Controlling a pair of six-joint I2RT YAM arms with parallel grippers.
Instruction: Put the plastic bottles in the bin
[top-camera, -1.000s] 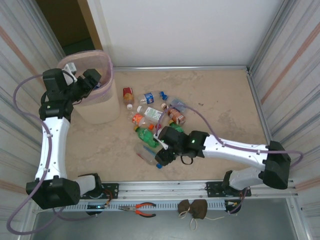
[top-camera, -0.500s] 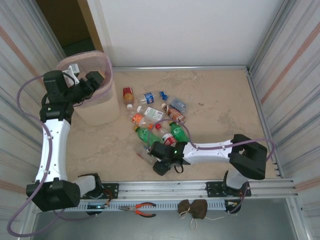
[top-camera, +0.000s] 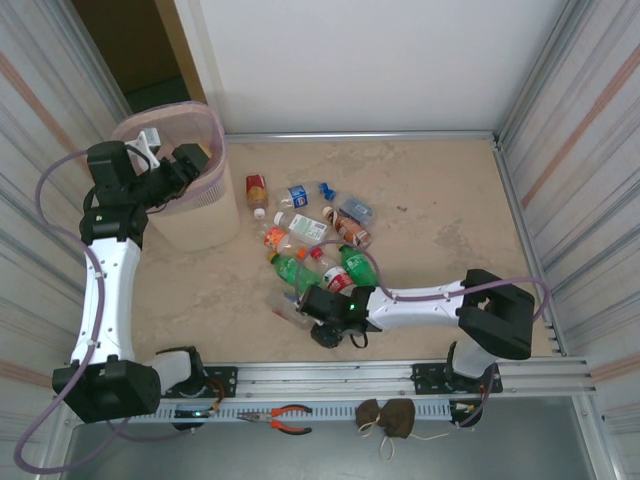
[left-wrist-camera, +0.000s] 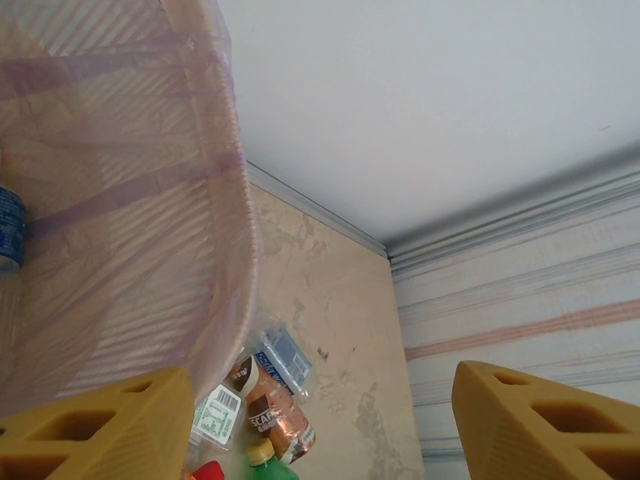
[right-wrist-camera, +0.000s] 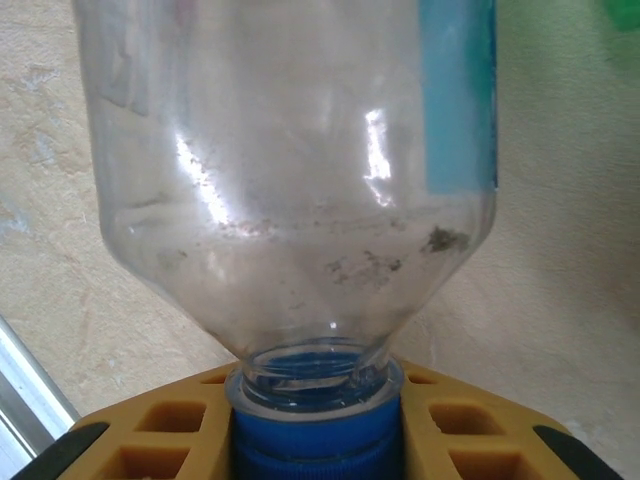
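Bin (top-camera: 212, 135) at the far left corner of the table (top-camera: 440, 200), seen from overhead. The left gripper (top-camera: 178, 168) hangs at its near rim. Loose bottles (top-camera: 310, 235) lie in a cluster mid-table, just right of the bin, with red, blue and green labels. The right arm is folded low along the near edge. The right gripper (top-camera: 322, 328) is down at the near end of the cluster, on a clear bottle (top-camera: 293, 308) lying on its side. Judgement: this one was chosen because it lies nearest the arm and at the fringe of the pile.

Left wrist view. The fingers (left-wrist-camera: 95, 420) are spread wide with nothing between them. The bin's pink mesh wall (left-wrist-camera: 120, 200) is on the left, and a blue-labelled bottle (left-wrist-camera: 8, 228) shows through it, apparently inside. Part of the cluster is on the table below. Judgement: the arm is parked by the bin with nothing in its jaws, clear of the other arm's work.

Right wrist view. The clear bottle (right-wrist-camera: 290, 180) lies flat on the table, body pointing away from the wrist, with a blue label strip on one side. Its blue cap (right-wrist-camera: 315, 455) sits squarely between the fingers (right-wrist-camera: 170, 425). The jaws are closing in on the cap and neck from both sides, not yet clamped. Judgement: the neck is the narrow, stiff part, so it should hold where the thin body would crush. The body may swing once lifted. The bottle rests on the table, well apart from the bin, so the lift and the carry to the far left corner are not yet done.
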